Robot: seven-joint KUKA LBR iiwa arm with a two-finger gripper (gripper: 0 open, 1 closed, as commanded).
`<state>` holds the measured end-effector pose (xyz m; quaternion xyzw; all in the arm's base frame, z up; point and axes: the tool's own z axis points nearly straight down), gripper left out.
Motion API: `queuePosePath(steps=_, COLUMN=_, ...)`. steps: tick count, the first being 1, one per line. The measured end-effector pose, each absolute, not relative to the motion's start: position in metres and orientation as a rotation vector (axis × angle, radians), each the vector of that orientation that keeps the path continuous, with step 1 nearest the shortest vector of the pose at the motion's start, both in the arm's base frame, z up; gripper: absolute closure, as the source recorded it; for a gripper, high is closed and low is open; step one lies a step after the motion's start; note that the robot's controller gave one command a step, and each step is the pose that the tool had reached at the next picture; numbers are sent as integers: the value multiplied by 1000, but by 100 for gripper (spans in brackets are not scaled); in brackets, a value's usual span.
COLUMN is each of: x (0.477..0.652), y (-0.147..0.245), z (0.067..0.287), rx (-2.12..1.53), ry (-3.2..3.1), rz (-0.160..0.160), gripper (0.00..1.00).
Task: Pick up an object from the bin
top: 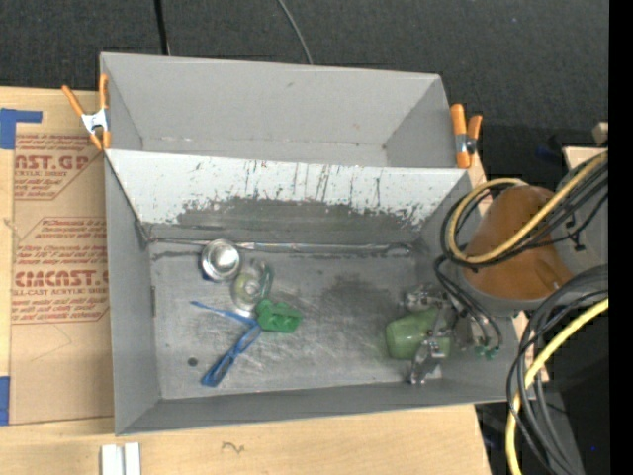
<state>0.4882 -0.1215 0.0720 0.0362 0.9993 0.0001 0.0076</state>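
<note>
One camera looked down into the grey bin (pixel 267 107) from above and somewhat sideways, close enough that the bin took most of the view, the arm (pixel 514 245) at the right edge

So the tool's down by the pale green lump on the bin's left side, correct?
No, wrong side. The camera view shows the tool by the pale green lump on the right side of the bin. The left side has a blue plastic piece, a brighter green piece and a shiny round cap.
</note>
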Motion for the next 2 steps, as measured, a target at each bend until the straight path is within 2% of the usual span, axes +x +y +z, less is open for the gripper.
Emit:
queuePosePath(steps=1, x=488, y=-122, z=73, rx=106, ry=3124, rz=-4, gripper=100)
queuePosePath(steps=2, x=492, y=-105, z=261, rx=-588, ry=3078, rz=-4, gripper=100)
